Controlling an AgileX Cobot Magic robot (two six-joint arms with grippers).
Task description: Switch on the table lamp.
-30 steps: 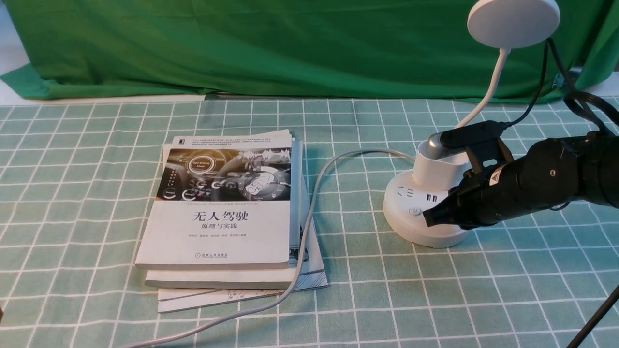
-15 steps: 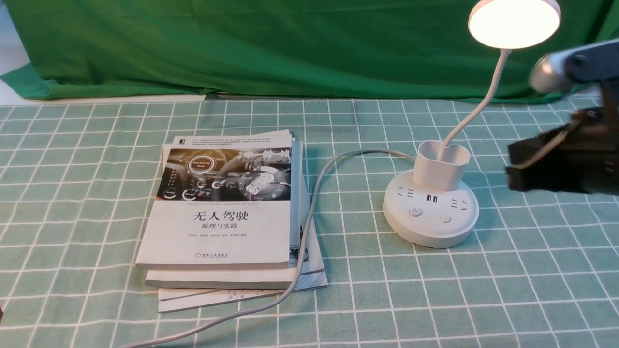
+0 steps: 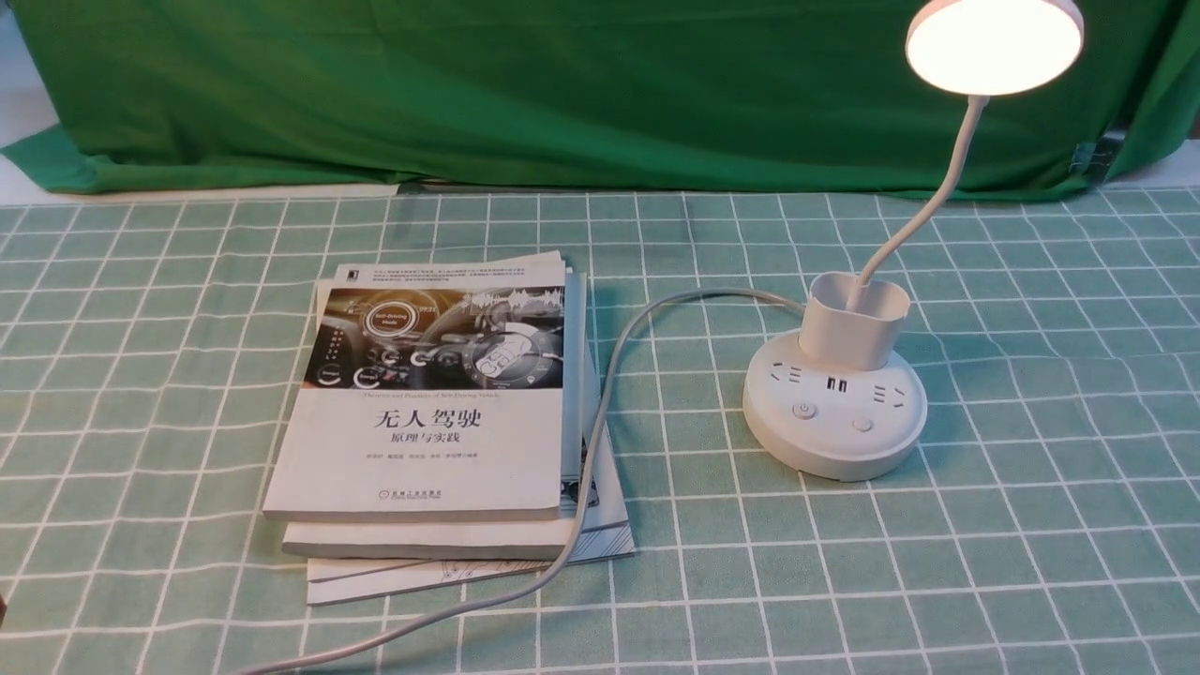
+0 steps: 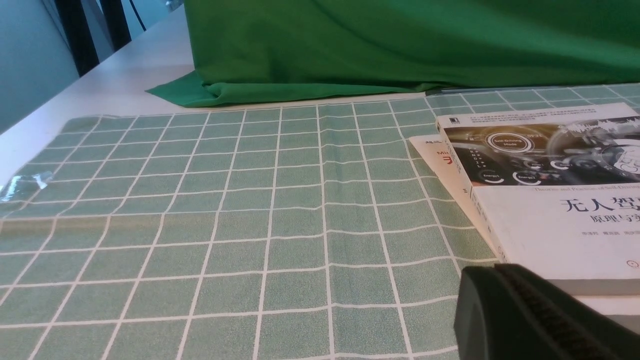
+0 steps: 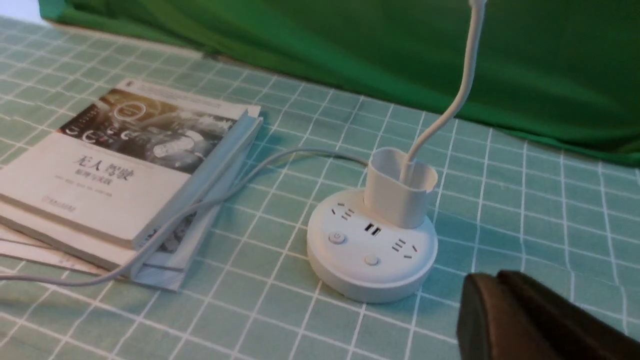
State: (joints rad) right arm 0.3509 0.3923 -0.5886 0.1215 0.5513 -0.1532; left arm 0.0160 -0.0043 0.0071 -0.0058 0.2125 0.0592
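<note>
The white table lamp stands at the right of the front view, and its round disc head [image 3: 994,45] glows warm white. A thin neck [image 3: 937,192] bends down into the squarish cup [image 3: 853,321]. The round base [image 3: 834,417] carries sockets and two buttons [image 3: 803,410]. The right wrist view shows the same base [image 5: 372,247] and cup [image 5: 398,194]. Neither arm appears in the front view. My right gripper [image 5: 492,280] is shut and empty, off to the side of the base. My left gripper [image 4: 492,272] is shut and empty beside the books.
A stack of books [image 3: 441,412] lies left of the lamp, also in the left wrist view as books [image 4: 545,200]. The grey power cord [image 3: 600,441] runs from the base over the books' edge toward the front. A green cloth [image 3: 525,84] hangs along the back of the checked tablecloth [image 3: 141,375].
The lamp head went from dark to lit. My right arm pulled away from the base, rose to the right, and has left the front view.
</note>
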